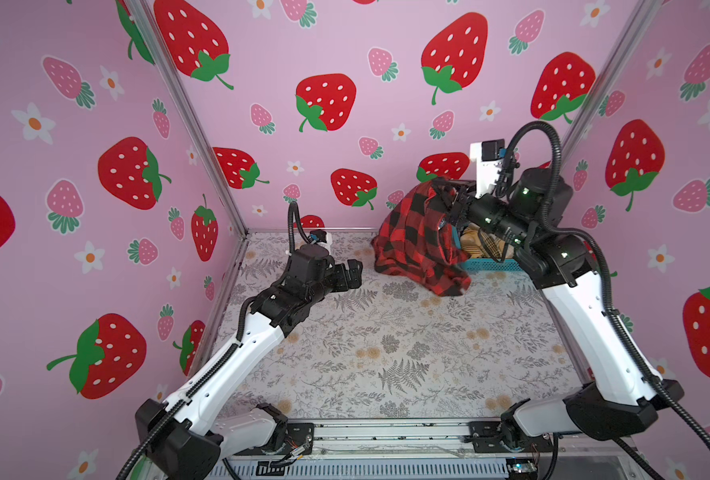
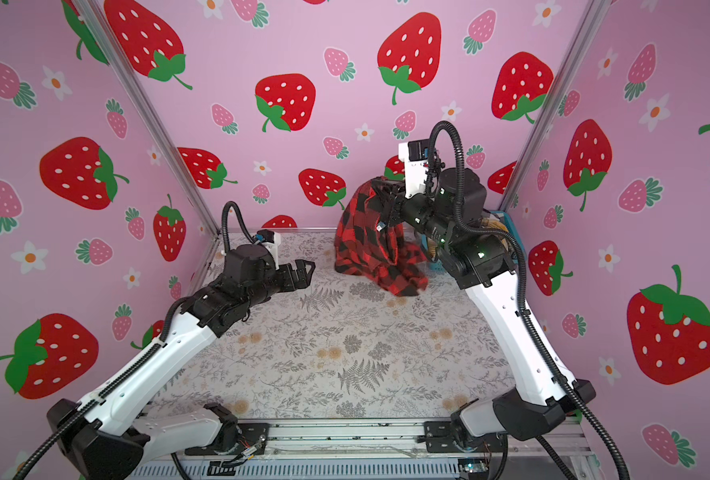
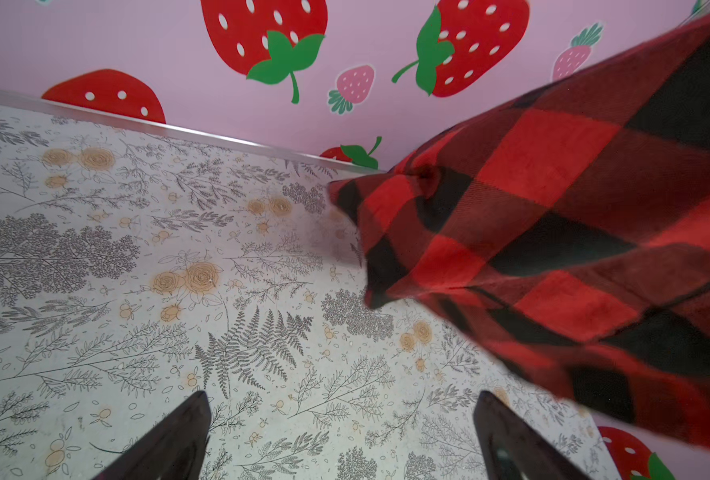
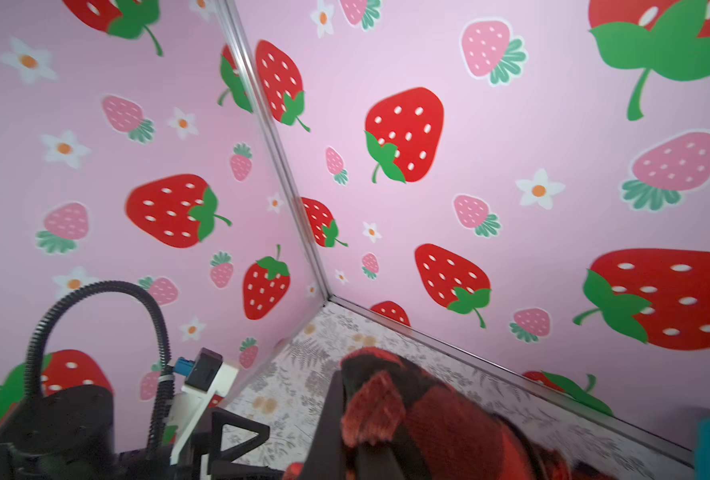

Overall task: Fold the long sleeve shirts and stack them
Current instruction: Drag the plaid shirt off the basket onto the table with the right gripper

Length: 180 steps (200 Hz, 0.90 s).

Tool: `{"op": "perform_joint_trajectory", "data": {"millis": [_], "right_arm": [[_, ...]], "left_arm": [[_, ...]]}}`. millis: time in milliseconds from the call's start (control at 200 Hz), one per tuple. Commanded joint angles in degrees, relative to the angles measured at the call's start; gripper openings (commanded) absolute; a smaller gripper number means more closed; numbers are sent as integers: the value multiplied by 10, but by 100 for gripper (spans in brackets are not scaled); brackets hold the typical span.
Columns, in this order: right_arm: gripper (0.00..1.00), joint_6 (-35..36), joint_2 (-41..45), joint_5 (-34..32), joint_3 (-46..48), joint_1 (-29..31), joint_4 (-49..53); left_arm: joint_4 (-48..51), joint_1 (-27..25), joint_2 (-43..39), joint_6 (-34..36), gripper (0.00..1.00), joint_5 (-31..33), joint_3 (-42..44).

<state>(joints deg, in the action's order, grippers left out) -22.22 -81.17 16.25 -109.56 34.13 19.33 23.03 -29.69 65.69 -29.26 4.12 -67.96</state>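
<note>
Item: red-and-black check shirt (image 1: 411, 245), soft, limp and light, hanging bunched at the far right of the bench (image 1: 386, 357) beside the teal basket (image 1: 484, 264), its lower folds clear of the surface. The right fingers (image 1: 452, 202) are pinched tight on its upper bunch, and the left fingers (image 1: 352, 274), spread wide and empty, hover near its free edge, probably the best second hold, at a hem or shoulder seam. Collar, sleeves and any lettering are lost in the folds; a mustard plaid shirt (image 1: 476, 245) shows only partly in the basket behind the arm, and no third shirt is seen.
</note>
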Motion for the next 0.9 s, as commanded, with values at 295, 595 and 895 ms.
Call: {"op": "perform_joint_trajectory", "data": {"millis": [295, 595, 895], "right_arm": [[0, -113, -71, 12, 112, -96, -30], [65, -78, -147, -81, 265, -166, 21], [97, -82, 12, -266, 437, -108, 53]], "left_arm": [[86, 24, -63, -22, 99, 79, 55], [130, 70, 53, -101, 96, 13, 69], [301, -103, 6, -112, 99, -10, 145]]}}
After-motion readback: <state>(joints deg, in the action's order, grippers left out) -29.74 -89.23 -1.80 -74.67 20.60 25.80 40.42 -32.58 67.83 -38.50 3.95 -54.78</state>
